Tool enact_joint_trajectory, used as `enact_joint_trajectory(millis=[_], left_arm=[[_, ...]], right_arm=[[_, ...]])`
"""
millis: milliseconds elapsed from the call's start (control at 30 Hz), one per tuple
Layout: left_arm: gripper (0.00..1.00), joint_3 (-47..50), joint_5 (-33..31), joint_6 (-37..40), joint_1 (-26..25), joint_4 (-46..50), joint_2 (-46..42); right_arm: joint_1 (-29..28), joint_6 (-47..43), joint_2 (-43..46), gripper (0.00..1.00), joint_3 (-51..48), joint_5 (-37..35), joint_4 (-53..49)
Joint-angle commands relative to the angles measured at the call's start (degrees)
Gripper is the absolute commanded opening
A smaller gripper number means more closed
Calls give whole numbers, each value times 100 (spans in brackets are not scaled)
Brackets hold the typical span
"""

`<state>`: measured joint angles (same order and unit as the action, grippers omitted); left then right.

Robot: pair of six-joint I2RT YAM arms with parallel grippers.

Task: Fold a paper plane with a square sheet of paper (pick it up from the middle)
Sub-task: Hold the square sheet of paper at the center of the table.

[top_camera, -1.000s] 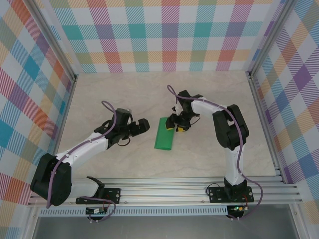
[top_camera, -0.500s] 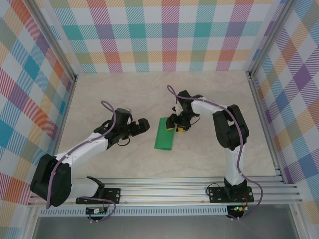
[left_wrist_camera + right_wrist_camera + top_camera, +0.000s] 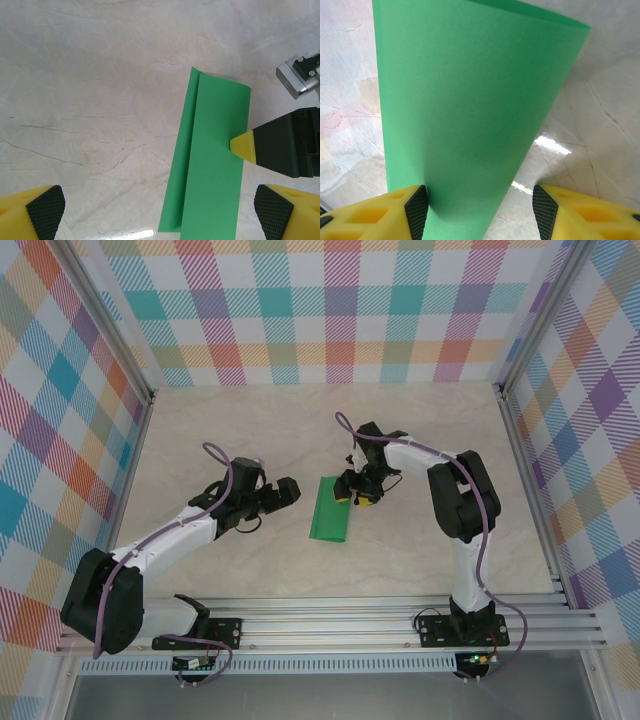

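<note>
— Where's the green sheet of paper (image 3: pixel 329 510) from where you stand?

— Dead centre of the overhead view, lying on the desk (image 3: pixel 250 430). It's folded over on itself into a long strip, running up and down the frame with a slight tilt. (From the left wrist camera the top layer doesn't quite cover the bottom one; a narrow band of it shows along the strip's left side.)

— And the right end effector (image 3: pixel 357 491)?

— Hard against the strip's upper right edge in the overhead view. In the left wrist picture one of its yellow fingertips (image 3: pixel 243 148) comes in from the right of the frame and touches the paper's right edge about halfway along.

— Has it got hold of it?

— Doesn't look so. In its own camera the jaws stand partly apart at the bottom of the frame, with the paper rising between them. The left pad (image 3: pixel 416 209) is right at the paper's edge. The right pad (image 3: pixel 544 210) is clear of it, with bare desk between.

— The left end effector (image 3: pixel 287 492)?

— Left of the strip, near but apart. It's spread wide and holding nothing: its pads (image 3: pixel 46 212) sit in the bottom corners of its own view, with the paper beyond them.
</note>
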<state>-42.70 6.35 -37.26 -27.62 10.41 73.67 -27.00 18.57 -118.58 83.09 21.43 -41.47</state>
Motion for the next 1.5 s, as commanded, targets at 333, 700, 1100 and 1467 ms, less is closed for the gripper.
enact_joint_trajectory(millis=[333, 700, 1100, 1467], left_arm=[[100, 1, -64, -124, -33, -250, -47], [100, 7, 93, -147, -33, -396, 147], [100, 30, 165, -138, -38, -455, 227], [100, 61, 230, -139, -33, -510, 269]], right_arm=[[2, -188, 56, 61, -132, -166, -401], [-2, 416, -45, 63, 89, -231, -309], [-378, 648, -235, 63, 485, -876, -645], [-466, 966, -232, 63, 648, -997, -598]])
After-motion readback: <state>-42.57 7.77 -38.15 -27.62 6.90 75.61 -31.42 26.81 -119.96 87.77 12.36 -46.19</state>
